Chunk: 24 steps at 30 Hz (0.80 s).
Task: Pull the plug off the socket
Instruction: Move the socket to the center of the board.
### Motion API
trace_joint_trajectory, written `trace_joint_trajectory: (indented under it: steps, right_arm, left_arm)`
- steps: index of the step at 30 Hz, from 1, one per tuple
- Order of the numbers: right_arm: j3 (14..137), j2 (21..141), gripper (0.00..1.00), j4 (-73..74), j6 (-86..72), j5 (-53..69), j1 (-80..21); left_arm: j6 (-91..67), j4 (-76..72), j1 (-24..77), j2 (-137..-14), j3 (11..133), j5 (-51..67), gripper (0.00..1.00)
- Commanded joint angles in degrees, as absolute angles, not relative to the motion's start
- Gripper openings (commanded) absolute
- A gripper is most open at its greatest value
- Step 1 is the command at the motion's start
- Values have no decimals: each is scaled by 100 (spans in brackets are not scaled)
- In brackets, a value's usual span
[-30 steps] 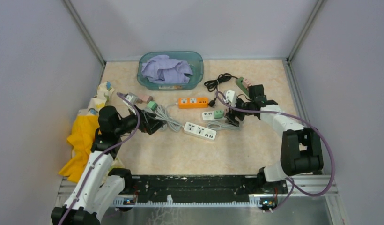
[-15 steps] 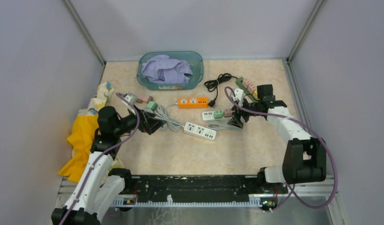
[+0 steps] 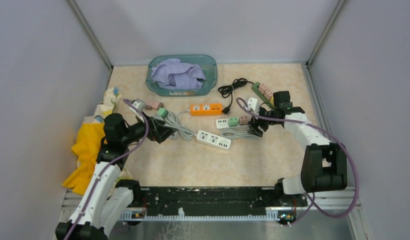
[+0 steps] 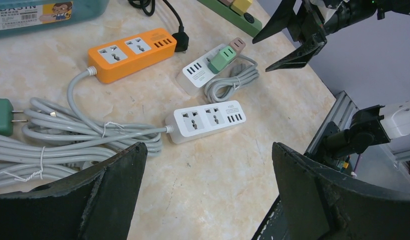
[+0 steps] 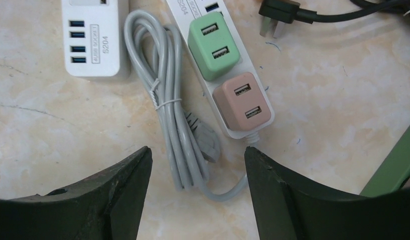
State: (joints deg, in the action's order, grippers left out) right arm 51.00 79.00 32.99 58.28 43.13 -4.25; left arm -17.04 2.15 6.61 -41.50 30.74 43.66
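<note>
My left gripper (image 4: 208, 147) and right gripper (image 5: 195, 152) gape empty. The strip (image 5: 95, 45) is cropped; its label probably reads S204.

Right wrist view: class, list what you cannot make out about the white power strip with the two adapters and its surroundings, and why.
All in the right wrist view:
- The white power strip: far end cut off by the top edge.
- The green adapter and pink adapter: pins hidden under their own bodies.
- The green strip: mostly cut off by the right edge.
</note>
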Motion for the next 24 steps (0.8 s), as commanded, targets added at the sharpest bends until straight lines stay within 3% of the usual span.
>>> trace_joint_trajectory:
  steps: [1,9,12,24]
  right_arm:
    - [4930,8062,68,2887,5967,3938,-387]
    - [4711,8282,67,2577,6009,3773,-557]
    - [4702,8406,63,2593,6093,3649,-728]
    - [4707,7977,13,3213,6697,3467,-879]
  left_arm:
    - [-1675,99,607,-4078,3208,4491,100]
    - [-1696,79,586,-4078,3200,4535,99]
    - [-1699,70,572,-4078,3199,4543,99]
    - [-1704,70,555,-4060,3191,4565,98]
